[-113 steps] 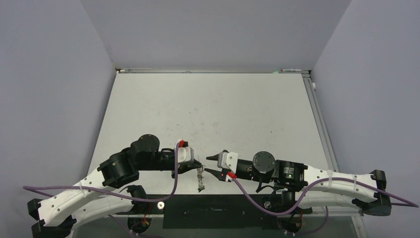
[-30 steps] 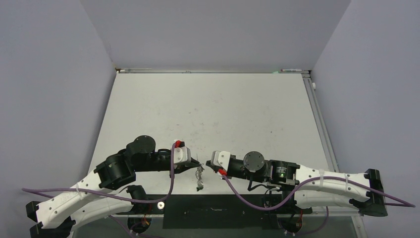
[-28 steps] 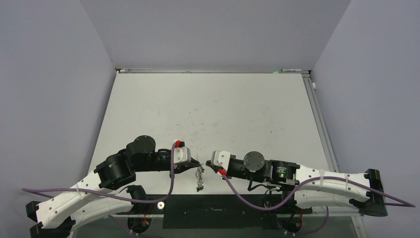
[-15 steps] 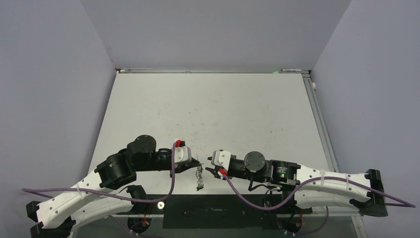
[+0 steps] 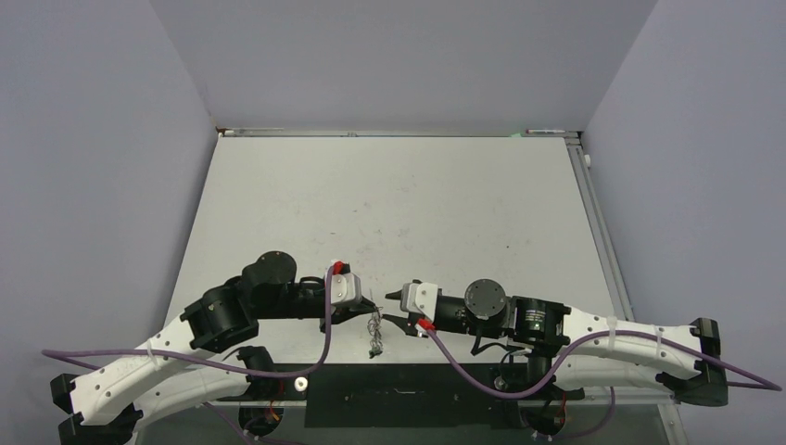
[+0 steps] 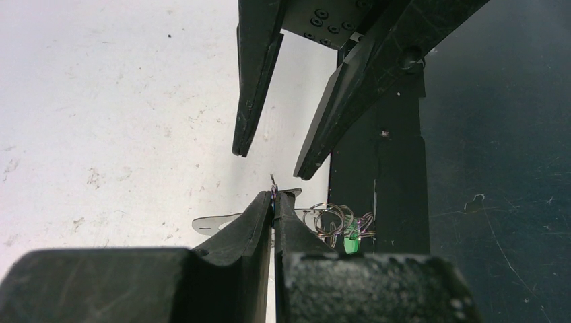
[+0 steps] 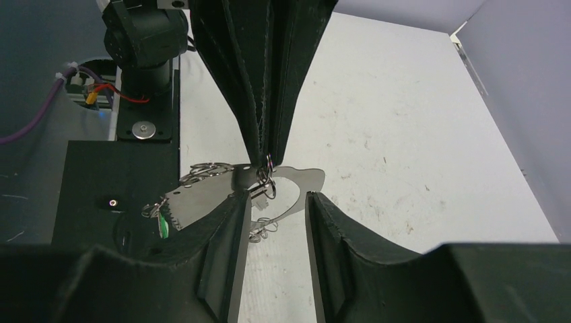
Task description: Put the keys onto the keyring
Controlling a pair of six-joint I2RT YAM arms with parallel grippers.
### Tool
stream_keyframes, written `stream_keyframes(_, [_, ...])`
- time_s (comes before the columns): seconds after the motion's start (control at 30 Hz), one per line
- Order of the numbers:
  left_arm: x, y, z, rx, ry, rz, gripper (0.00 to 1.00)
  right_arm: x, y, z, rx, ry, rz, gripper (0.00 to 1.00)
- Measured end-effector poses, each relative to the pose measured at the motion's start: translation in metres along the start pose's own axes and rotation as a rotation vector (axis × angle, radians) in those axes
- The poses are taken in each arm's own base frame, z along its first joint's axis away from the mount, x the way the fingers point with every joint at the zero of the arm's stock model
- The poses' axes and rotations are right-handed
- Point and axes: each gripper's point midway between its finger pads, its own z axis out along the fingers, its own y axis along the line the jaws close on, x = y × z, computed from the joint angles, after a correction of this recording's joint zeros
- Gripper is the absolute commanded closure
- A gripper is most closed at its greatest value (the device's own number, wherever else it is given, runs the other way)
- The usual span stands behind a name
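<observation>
The left gripper [image 6: 273, 199] is seen with its jaws pressed fully shut on a small wire loop of the keyring [image 6: 328, 219], which is held at the near edge of the bench [image 6: 101, 101]. From the pinch, a bunch of silver rings, a flat metal plate and a green piece [image 6: 350, 243] are trailed. The right gripper [image 7: 277, 196] is set facing it, jaws parted and empty, tips just beside the pinched loop. Whether contact is made cannot be told.
</observation>
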Motion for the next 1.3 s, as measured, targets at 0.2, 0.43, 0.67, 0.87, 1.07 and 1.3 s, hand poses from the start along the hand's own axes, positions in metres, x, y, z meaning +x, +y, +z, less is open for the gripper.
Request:
stream_keyframes(0.2, [0.001,0.0,0.001,0.004,0.003,-0.002,1.0,-0.009,0.0,0.006,-0.019,-0.008,-0.017,0.66])
stream_keyframes(0.43, [0.001,0.0,0.001,0.005,0.003,-0.002,1.0,-0.008,0.003,0.006,-0.036,-0.009,-0.022,0.66])
stream_keyframes(0.67, [0.0,0.001,0.0,-0.001,-0.002,-0.002,1.0,-0.013,0.003,0.007,-0.041,-0.029,-0.02,0.67])
stream_keyframes(0.87, [-0.002,0.002,-0.002,-0.007,-0.008,-0.004,1.0,-0.016,-0.004,0.003,-0.028,-0.073,-0.001,0.68])
stream_keyframes(1.07, [-0.002,-0.001,-0.002,0.011,-0.012,-0.005,1.0,-0.012,-0.01,0.003,-0.068,-0.059,0.028,0.7])
stream_keyframes(1.3, [-0.003,-0.004,-0.002,0.031,-0.021,-0.006,1.0,-0.012,-0.012,0.005,-0.135,-0.043,0.069,0.75])
